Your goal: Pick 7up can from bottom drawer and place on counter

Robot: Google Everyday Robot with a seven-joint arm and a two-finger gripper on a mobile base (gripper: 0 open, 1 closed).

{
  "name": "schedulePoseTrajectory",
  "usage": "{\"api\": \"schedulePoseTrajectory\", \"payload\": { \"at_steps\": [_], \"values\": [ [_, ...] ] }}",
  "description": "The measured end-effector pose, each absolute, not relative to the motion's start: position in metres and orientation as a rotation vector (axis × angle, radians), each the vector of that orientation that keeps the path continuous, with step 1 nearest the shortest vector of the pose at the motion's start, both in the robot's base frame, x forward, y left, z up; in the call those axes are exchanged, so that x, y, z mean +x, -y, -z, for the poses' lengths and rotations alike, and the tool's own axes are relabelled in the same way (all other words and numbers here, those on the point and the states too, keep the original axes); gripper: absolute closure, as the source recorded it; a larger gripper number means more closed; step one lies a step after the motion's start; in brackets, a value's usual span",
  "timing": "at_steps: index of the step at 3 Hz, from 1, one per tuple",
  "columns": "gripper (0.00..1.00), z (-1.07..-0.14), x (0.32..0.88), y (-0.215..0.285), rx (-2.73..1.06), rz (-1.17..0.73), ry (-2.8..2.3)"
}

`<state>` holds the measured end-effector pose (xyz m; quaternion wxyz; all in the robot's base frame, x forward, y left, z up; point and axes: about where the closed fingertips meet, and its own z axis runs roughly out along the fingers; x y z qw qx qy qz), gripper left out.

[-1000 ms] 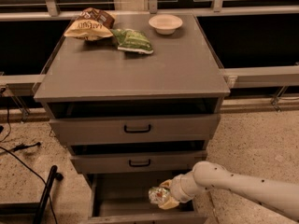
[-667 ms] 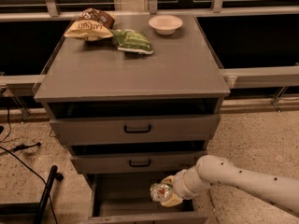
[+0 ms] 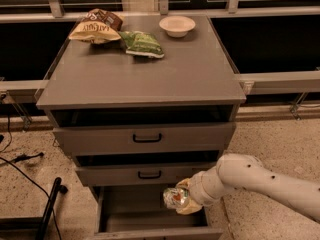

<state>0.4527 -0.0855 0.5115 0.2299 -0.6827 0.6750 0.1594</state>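
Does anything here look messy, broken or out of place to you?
Nothing is spilled or broken. All three drawers stand open, the bottom drawer furthest. The gripper is closed on a can above it. On the counter, a brown snack bag and a green snack bag lie loosely near a bowl.

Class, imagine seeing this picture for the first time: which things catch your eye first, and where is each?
First comes the white arm reaching in from the right, its gripper closed on the 7up can above the open bottom drawer. Next, at the far end of the counter, lie a green snack bag, a yellow-brown snack bag and a pale bowl.
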Motion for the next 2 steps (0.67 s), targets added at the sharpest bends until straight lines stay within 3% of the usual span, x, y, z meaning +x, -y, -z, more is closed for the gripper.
{"api": "schedulePoseTrajectory", "payload": {
  "at_steps": [2],
  "values": [
    [1.00,-0.5156,0.4536,0.0824,-1.880,-0.465,-1.854]
  ]
}}
